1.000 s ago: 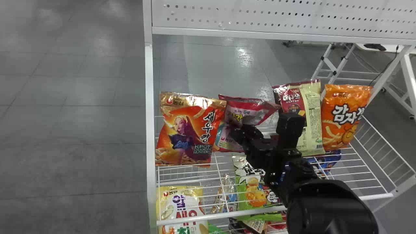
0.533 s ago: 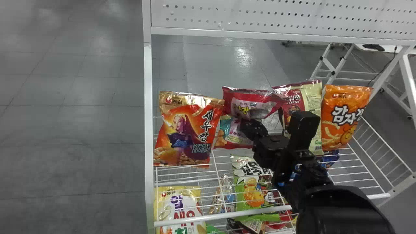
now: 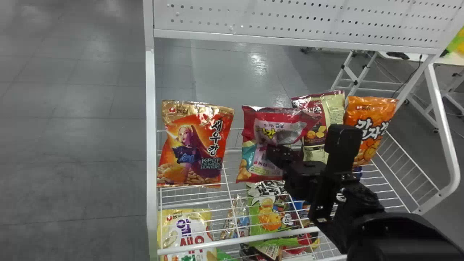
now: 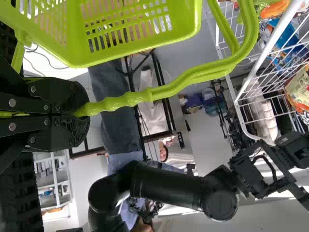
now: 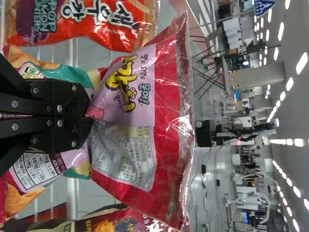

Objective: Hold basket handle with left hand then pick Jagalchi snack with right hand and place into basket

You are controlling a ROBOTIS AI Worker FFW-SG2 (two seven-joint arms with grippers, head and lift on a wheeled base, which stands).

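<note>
The Jagalchi snack [image 3: 250,127] is in the right end effector [image 3: 276,154], upright over the shelf [image 3: 235,241], left of its middle and behind its front edge. The two fingers are closed down to a thin pinch on the bag's face, below the printed name; the film puckers at the tips and the broad top stands free above them. Whether its bottom is clear of the wire is hard to tell.

Beside it toward the shelf's left end stands the shrimp bag [image 3: 188,148]; toward the right come the brown bag [image 3: 335,105], partly behind the snack's top corner, and the orange bag [image 3: 373,123], nearest the right end.

Farther out, the left end effector [image 4: 79,113] is shut around the green handle [image 4: 159,92] of the basket [image 4: 140,50].

The step in hand looks to be easing the snack out of its row. Keep the squeeze steady: film gathered in so small a pinch may slip or let the bag swing round. Lift until the lower corners clear the front edge before drawing it back, or they may snag there; keep its sides off both neighbours. Then carry it to the basket, going in past the handle, and release only inside the rim. The left should hold quite still meanwhile.
</note>
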